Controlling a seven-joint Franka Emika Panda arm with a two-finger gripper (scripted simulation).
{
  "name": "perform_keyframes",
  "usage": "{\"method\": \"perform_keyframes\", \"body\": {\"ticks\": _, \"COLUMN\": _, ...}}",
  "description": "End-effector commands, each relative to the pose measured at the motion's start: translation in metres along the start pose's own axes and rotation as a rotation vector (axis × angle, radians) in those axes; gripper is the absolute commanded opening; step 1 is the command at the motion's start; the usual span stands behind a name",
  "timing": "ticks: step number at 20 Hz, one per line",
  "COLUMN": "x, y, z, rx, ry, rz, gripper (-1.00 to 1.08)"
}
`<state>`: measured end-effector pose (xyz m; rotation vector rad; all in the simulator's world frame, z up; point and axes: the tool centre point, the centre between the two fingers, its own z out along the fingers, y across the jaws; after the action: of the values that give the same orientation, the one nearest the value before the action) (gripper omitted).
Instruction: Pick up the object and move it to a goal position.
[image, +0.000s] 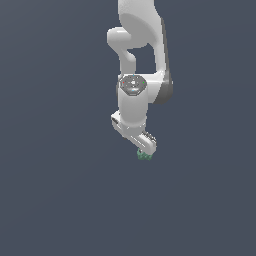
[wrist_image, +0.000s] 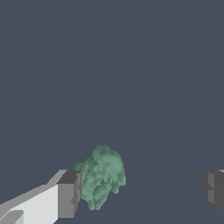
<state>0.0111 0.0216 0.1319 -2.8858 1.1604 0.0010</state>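
Observation:
The object is a small bumpy green lump (wrist_image: 101, 176) with a mottled surface. In the wrist view it lies between my two dark fingertips (wrist_image: 69, 193), close against one of them and well apart from the other. My gripper (wrist_image: 141, 190) is open, with a wide gap between the jaws. In the exterior view the white arm reaches straight down and the gripper (image: 145, 150) covers most of the lump (image: 144, 156), which shows only as a green speck under the fingers.
A plain dark grey-blue surface (image: 60, 190) fills both views. No other objects, edges or goal marker show.

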Motion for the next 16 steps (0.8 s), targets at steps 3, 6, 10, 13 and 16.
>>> {"method": "perform_keyframes", "body": {"ticks": 3, "x": -0.006, "y": -0.006, "z": 0.005, "rx": -0.003, "ry": 0.0, "rz": 0.108, "gripper": 1.0}}
{"method": "perform_keyframes", "body": {"ticks": 6, "x": -0.01, "y": -0.009, "z": 0.009, "rx": -0.006, "ry": 0.001, "rz": 0.179, "gripper": 1.0}}
{"method": "perform_keyframes", "body": {"ticks": 10, "x": -0.015, "y": -0.014, "z": 0.013, "rx": -0.009, "ry": 0.002, "rz": 0.273, "gripper": 1.0}}
{"method": "perform_keyframes", "body": {"ticks": 13, "x": -0.019, "y": -0.018, "z": 0.017, "rx": -0.011, "ry": 0.004, "rz": 0.344, "gripper": 1.0}}
{"method": "perform_keyframes", "body": {"ticks": 16, "x": -0.022, "y": -0.021, "z": 0.02, "rx": -0.013, "ry": 0.006, "rz": 0.415, "gripper": 1.0}}
